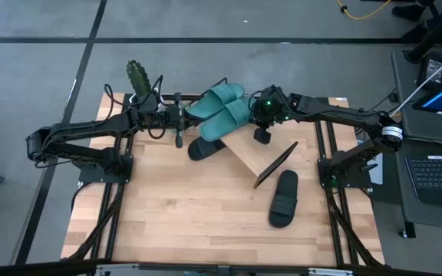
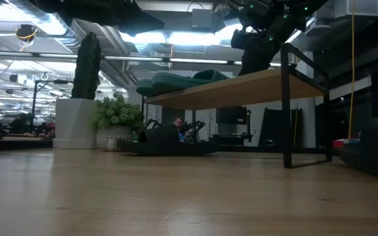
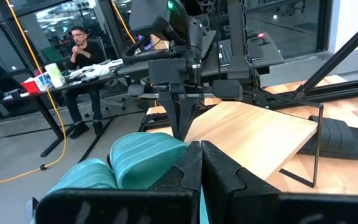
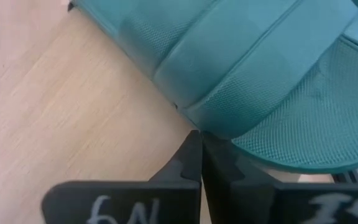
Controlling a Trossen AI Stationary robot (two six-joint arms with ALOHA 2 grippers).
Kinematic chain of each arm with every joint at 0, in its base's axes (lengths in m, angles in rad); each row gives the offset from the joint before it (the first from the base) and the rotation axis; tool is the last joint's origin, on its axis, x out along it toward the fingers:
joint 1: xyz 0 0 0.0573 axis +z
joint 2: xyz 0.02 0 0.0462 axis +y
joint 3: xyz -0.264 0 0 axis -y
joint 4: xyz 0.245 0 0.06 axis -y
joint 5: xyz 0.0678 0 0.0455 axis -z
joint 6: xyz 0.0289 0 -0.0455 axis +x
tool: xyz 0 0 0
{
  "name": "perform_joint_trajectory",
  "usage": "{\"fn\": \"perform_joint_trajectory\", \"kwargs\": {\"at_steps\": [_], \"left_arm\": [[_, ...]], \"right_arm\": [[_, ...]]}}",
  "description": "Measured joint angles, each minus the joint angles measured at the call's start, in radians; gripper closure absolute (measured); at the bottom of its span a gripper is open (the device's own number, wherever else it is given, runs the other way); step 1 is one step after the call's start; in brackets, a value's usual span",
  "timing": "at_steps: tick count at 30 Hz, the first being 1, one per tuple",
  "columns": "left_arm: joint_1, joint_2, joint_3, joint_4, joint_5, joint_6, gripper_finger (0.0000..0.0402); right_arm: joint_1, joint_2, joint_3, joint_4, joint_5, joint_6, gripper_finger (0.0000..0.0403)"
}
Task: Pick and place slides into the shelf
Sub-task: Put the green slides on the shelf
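- Hovering over the far end of the shelf (image 1: 253, 153), the right end effector (image 1: 262, 115) is sitting just beside the two teal slides (image 1: 222, 109), its fingers (image 4: 191, 163) pressed together with nothing between them, tips close against the edge of the nearer teal strap.
- Reaching in from the other side, the left end effector (image 1: 176, 116) is also pinched closed and empty, facing the teal pair across the board.
- Lying side by side, the teal pair is resting on the shelf's far end, partly overhanging its edge.
- Sitting on the counter (image 1: 167, 222), one black slide (image 1: 204, 146) is lying beside and partly under the shelf's far end, near the left end effector; the other black slide (image 1: 284, 198) is lying beyond the shelf's near end, on the right arm's side.
- Judging by this layout, the teal half is placed and the black pair is remaining.
- Picking a black slide is likely calling next for spread fingers, a descent to the counter, and a grip on its broad strap, each arm taking the one nearer to it.
- Standing off the counter's far-left corner is a potted cactus (image 1: 137, 77).
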Motion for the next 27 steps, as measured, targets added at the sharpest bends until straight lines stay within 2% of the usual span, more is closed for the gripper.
{"fn": "perform_joint_trajectory", "kwargs": {"at_steps": [20,27], "left_arm": [[0.000,0.000,0.000,-0.002,0.000,0.000,0.0401],[0.000,0.000,0.000,-0.013,0.000,-0.001,0.0401]], "right_arm": [[-0.001,0.000,0.001,-0.028,0.004,0.001,0.0397],[-0.001,0.000,0.066,-0.112,0.003,0.002,0.0397]]}}
